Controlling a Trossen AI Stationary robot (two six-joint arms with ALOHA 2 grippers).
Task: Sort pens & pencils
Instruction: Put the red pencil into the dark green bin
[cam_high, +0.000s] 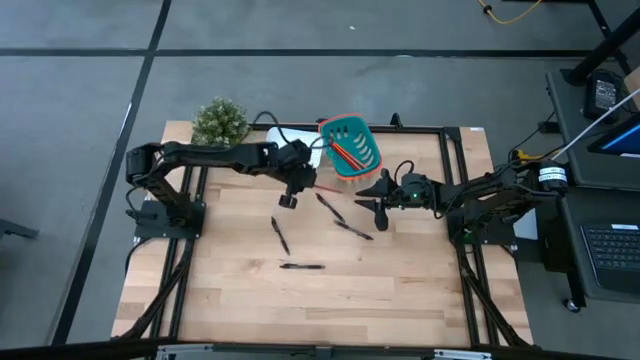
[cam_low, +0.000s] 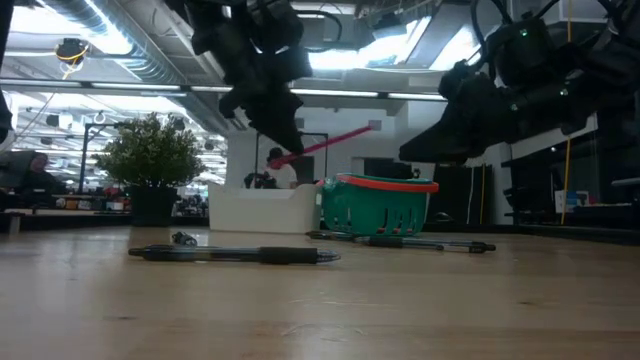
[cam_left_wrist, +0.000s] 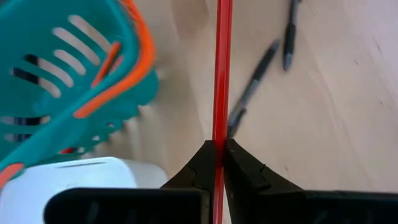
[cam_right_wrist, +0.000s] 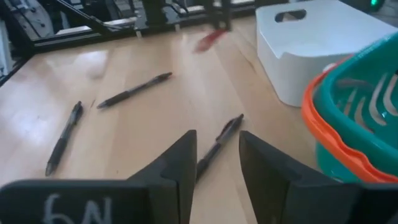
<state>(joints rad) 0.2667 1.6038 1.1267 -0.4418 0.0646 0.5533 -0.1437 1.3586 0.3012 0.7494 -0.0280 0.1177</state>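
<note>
A plant (cam_high: 219, 121) is standing at the desk's (cam_high: 250, 300) far left corner. Beside it the left arm is reaching in, and the left pincer (cam_high: 289, 199) is clamping shut on a pencil (cam_left_wrist: 221, 81), which is hanging clear of the desk; in the low view the pencil (cam_low: 325, 144) is slanting up toward the basket.

A white bin (cam_right_wrist: 305, 43) is sitting just beside the teal basket (cam_high: 368, 165), on its left in the low view, and the two look to be touching. What the bin is holding cannot be told. The basket, with an orange rim (cam_right_wrist: 314, 124), is tilting, and at least two pencils (cam_high: 347, 153) are lying inside it.

Four pens are lying loose on the desk. One pen (cam_high: 280, 235) is lying below the left pincer, another pen (cam_high: 301, 266) is lying nearest the front edge, and a third pen (cam_high: 330, 208) and fourth pen (cam_high: 353, 230) are lying end to end in a slanting line between the two pincers.

The right pincer (cam_high: 379, 204) is hovering above the desk just below the basket, its fingers (cam_right_wrist: 174, 168) standing partly apart and holding nothing, with the third pen (cam_right_wrist: 217, 143) showing between them on the desk below.
</note>
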